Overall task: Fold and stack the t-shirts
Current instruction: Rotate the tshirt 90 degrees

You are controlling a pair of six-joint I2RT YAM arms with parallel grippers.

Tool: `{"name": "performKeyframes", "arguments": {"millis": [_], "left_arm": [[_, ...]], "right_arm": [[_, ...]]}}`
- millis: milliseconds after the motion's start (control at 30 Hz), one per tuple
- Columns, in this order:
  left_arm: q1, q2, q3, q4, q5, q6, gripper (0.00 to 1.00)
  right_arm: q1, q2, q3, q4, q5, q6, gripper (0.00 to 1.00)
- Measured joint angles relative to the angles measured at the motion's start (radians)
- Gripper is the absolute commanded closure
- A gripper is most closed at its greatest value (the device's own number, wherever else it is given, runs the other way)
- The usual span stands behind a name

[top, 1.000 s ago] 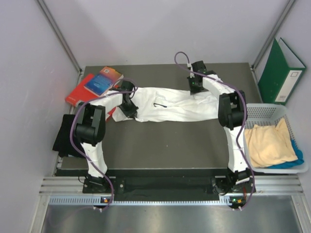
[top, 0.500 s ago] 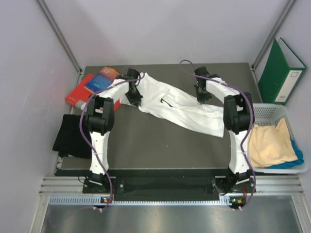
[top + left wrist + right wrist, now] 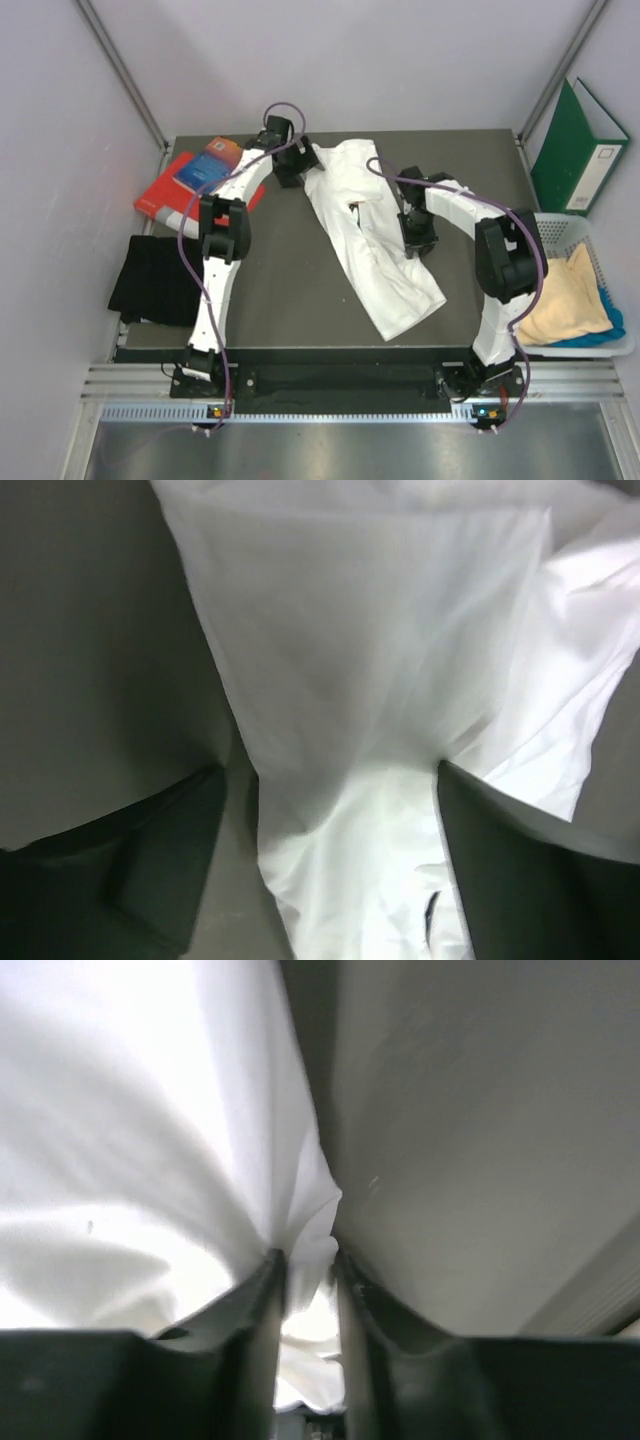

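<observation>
The white t-shirt [image 3: 375,235] lies stretched out slantwise on the dark table [image 3: 280,300], from far centre toward the near right. My left gripper [image 3: 290,168] is at the shirt's far end. In the left wrist view it [image 3: 330,780] stands wide open, with white cloth [image 3: 370,680] lying loose between the fingers [image 3: 170,850]. My right gripper [image 3: 415,240] sits at the shirt's right edge. Its jaws [image 3: 305,1255] are a narrow gap apart, with a fold of the cloth [image 3: 150,1160] between them. A black t-shirt [image 3: 150,280] lies folded at the table's left edge.
Red and blue books [image 3: 205,168] lie at the far left corner. On the right stands a white mesh basket [image 3: 560,222] holding a pale yellow shirt [image 3: 555,295] and a blue one [image 3: 608,325]. A green binder [image 3: 580,145] leans on the wall behind it.
Both arms swung the white shirt from lying crosswise to slantwise, the left end going far and the right end coming nearer. Both grippers have parted, the left fully and the right slightly.
</observation>
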Motion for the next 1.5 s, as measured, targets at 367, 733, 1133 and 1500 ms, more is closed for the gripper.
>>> {"name": "performKeyframes", "arguments": {"millis": [367, 733, 1133, 1500], "left_arm": [[0.026, -0.565, -0.967, 0.296, 0.221, -0.062, 0.01], [-0.176, -0.824, -1.453, 0.424, 0.412, -0.231, 0.08], [-0.349, -0.710, -1.398, 0.436, 0.521, -0.315, 0.20], [-0.451, -0.495, -1.167, 0.446, 0.525, -0.235, 1.00]], "right_arm": [[0.034, -0.068, 0.048, -0.056, -0.062, 0.009, 0.23], [0.025, -0.050, 0.102, -0.019, -0.113, 0.033, 0.22], [-0.151, -0.163, 0.145, 0.032, -0.125, 0.098, 0.22], [-0.200, -0.234, 0.146, 0.040, -0.144, 0.098, 0.23]]}}
